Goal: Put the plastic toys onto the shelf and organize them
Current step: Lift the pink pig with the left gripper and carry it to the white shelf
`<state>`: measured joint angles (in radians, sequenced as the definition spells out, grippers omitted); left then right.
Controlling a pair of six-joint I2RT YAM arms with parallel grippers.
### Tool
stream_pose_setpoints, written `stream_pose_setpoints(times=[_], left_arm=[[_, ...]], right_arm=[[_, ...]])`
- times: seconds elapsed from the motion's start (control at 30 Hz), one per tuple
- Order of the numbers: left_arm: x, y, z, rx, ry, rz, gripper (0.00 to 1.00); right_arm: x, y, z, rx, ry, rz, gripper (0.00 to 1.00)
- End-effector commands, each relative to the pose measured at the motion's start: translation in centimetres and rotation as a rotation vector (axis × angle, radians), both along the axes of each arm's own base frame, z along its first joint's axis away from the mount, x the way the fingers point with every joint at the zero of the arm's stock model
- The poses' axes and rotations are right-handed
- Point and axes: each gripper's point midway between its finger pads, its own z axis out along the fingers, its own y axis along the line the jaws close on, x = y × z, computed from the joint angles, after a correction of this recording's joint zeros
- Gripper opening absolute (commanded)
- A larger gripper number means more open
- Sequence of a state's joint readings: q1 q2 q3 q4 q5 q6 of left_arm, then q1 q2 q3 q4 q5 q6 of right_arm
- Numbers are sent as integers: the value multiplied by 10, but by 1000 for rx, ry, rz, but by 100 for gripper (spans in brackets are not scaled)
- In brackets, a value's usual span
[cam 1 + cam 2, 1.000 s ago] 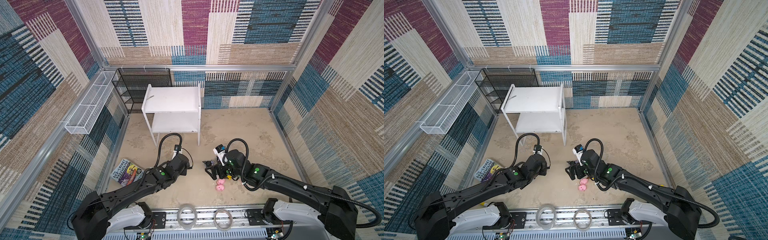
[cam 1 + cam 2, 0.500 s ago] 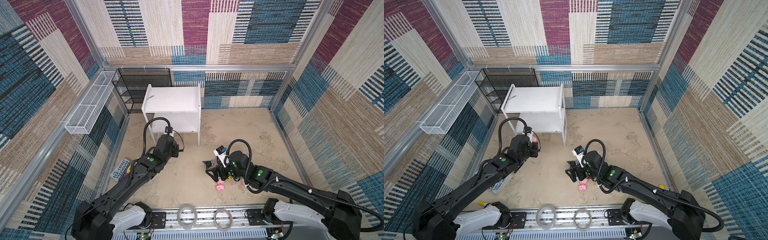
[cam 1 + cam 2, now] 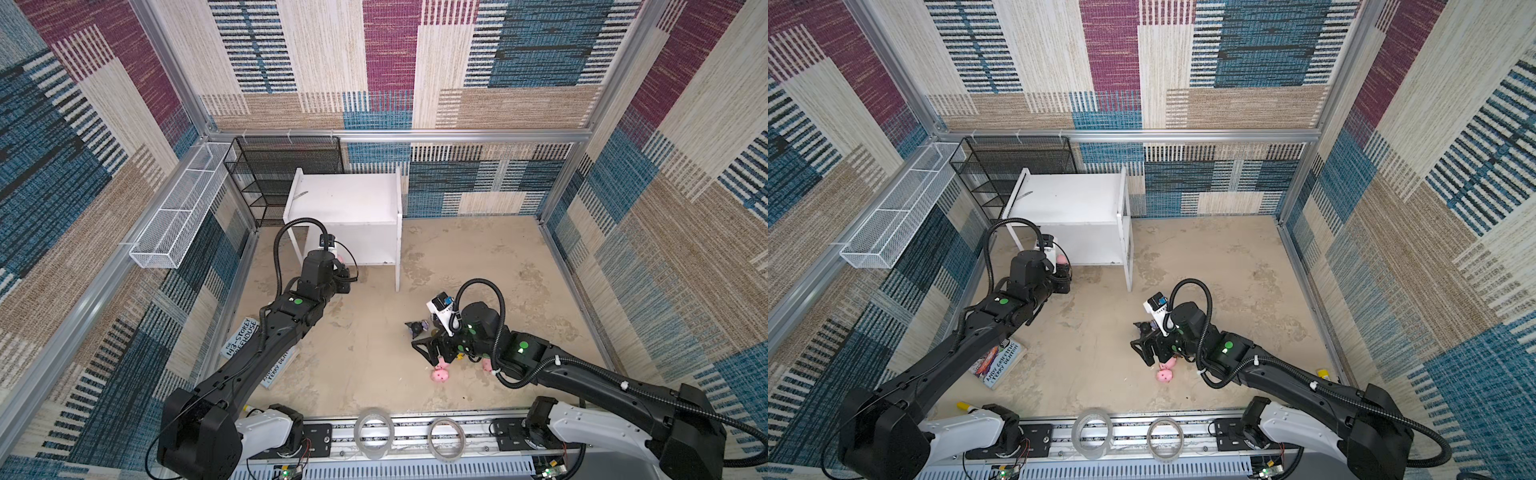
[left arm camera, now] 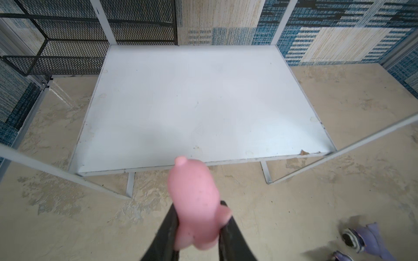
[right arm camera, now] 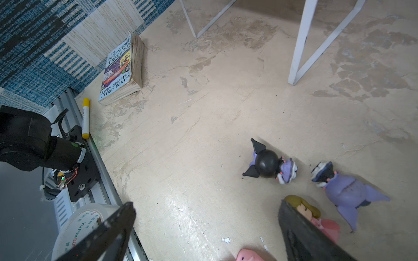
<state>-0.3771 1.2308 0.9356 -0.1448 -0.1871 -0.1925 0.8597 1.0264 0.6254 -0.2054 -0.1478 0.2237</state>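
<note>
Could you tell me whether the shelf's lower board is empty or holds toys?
Empty: the lower board is bare white in the left wrist view; the left gripper holds the pink pig.

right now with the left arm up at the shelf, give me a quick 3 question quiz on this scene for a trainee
1. True or false: the left gripper is shut on a pink pig, just in front of the shelf.
2. Fill in: the right gripper has its jaws ___.
3. Where is the paperback book?
A. on the shelf
B. on the floor
C. in the right gripper

Key: 1 true; 2 open; 3 B.
</note>
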Motion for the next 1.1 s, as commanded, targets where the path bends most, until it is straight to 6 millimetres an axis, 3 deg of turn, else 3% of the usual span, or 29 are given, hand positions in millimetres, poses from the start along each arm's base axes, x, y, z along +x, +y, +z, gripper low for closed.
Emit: stream_pose_setpoints(times=[0.0, 0.33, 0.73, 1.07], left_arm=[[10, 0, 9, -44, -51, 6, 27], [28, 16, -2, -87, -67, 58, 27], [52, 22, -7, -124, -77, 103, 27], [61, 31, -17, -102, -62, 125, 29]], right_arm=[[2, 6, 7, 33, -23, 14, 100], [0, 4, 7, 44, -9, 6, 100], [-2, 1, 4, 44, 5, -4, 100], [-2, 2, 3, 45, 12, -8, 100]])
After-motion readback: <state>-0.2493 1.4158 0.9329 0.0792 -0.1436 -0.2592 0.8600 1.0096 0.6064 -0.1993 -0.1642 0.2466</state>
